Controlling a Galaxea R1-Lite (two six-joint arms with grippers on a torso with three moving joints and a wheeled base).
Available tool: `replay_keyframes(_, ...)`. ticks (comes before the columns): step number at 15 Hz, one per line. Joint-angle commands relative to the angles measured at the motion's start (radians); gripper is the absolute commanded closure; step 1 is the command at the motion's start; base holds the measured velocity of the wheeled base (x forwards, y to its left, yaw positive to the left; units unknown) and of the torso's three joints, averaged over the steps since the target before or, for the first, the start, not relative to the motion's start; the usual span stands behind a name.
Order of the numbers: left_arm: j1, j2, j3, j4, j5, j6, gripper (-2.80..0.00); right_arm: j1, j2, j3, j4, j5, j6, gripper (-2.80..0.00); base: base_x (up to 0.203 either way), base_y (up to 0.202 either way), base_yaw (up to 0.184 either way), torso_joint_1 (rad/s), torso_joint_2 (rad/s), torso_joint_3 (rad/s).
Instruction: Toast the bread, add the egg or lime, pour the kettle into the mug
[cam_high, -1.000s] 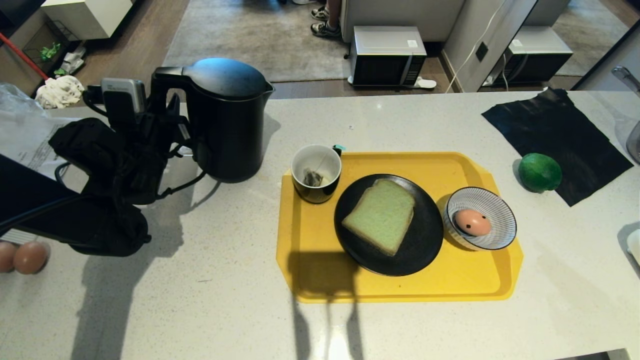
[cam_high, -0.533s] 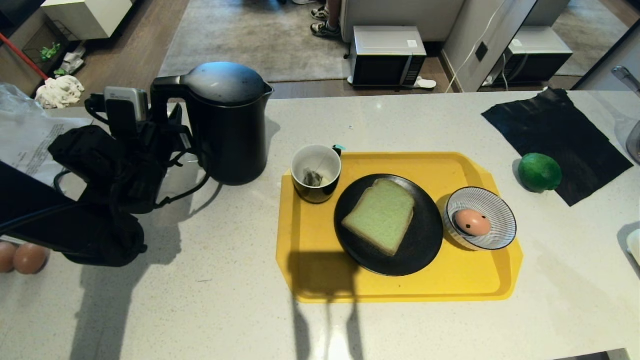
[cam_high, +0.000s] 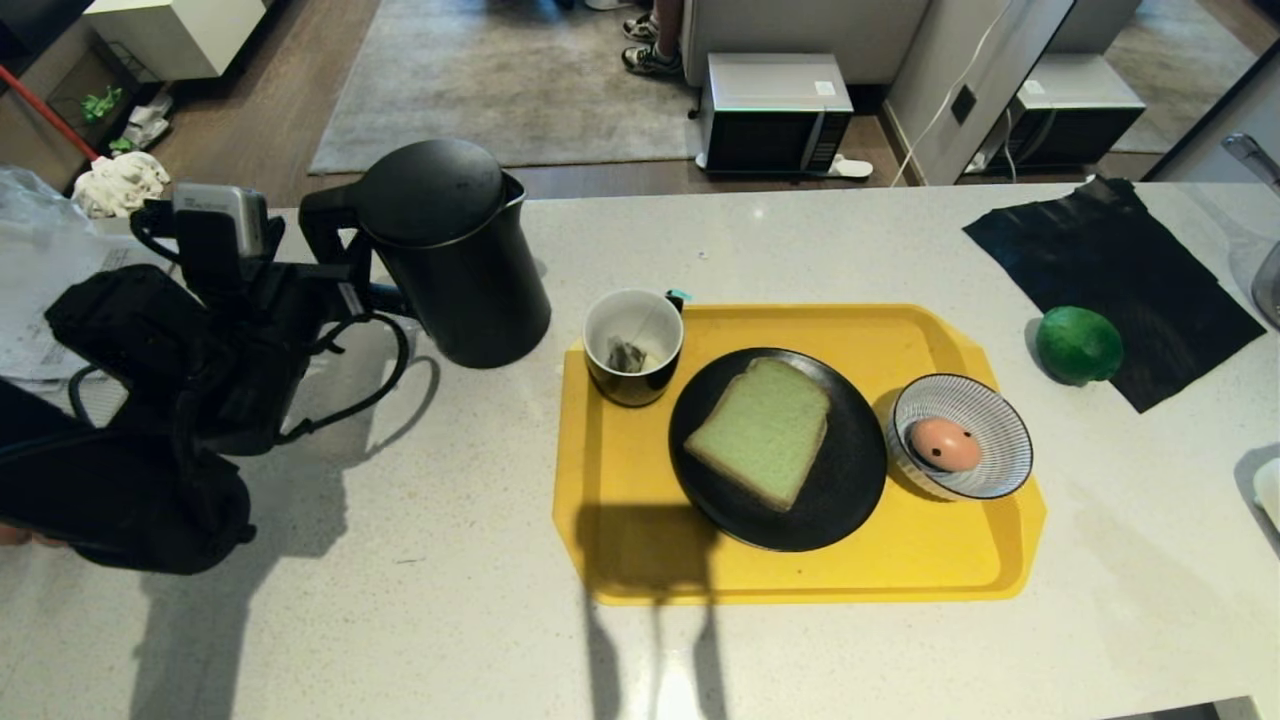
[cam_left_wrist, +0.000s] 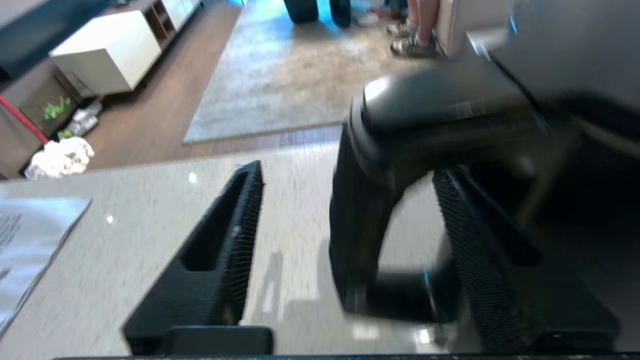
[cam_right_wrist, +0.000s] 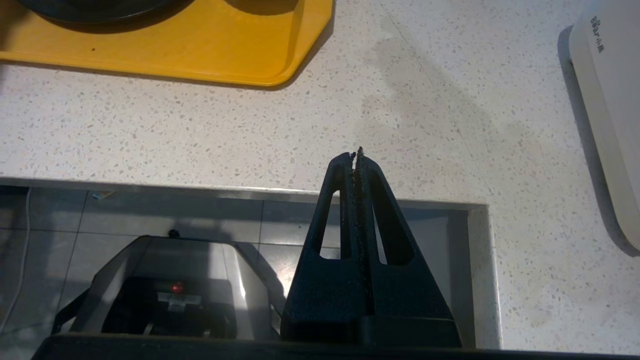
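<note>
Left gripper (cam_left_wrist: 345, 250) seen at far left of worktop (cam_high: 400, 600), fingers spread apart around kettle (cam_high: 455, 255) handle, nothing clamped. Kettle stood upright on worktop, just left of mug (cam_high: 632, 346). Tea bag seen in mug; water in mug cannot be told. Bread (cam_high: 760, 430) laid on black plate (cam_high: 850, 480) on yellow tray (cam_high: 900, 570); toasting cannot be told. Egg (cam_high: 943, 444) placed in striped bowl (cam_high: 1000, 450), so egg step looks done. Lime (cam_high: 1078, 344) left on worktop at far right, off tray. Right gripper (cam_right_wrist: 356, 155) parked past near edge, fingers pressed together, nothing held.
</note>
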Motion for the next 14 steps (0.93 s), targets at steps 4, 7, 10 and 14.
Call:
replay_keyframes(4, -0.015, -0.165, 0.233, -0.006, 0.001, 0.002, -2.80, 0.000, 0.000, 0.000, 0.001, 0.001, 0.000, 0.00, 0.000, 0.000, 0.000, 0.000, 0.00, 0.000)
replay_keyframes(7, -0.037, -0.288, 0.356, -0.006, 0.001, 0.011, -2.80, 0.000, 0.000, 0.000, 0.001, 0.001, 0.000, 0.00, 0.000, 0.000, 0.000, 0.000, 0.00, 0.000)
replay_keyframes(10, -0.075, -0.398, 0.441, -0.006, 0.004, 0.043, -2.80, 0.000, 0.000, 0.000, 0.001, 0.001, 0.000, 0.00, 0.000, 0.000, 0.000, 0.000, 0.00, 0.000)
replay_keyframes(14, -0.093, -0.486, 0.467, -0.006, 0.006, 0.075, -2.02, 0.000, 0.000, 0.000, 0.001, 0.001, 0.000, 0.00, 0.000, 0.000, 0.000, 0.000, 0.00, 0.000)
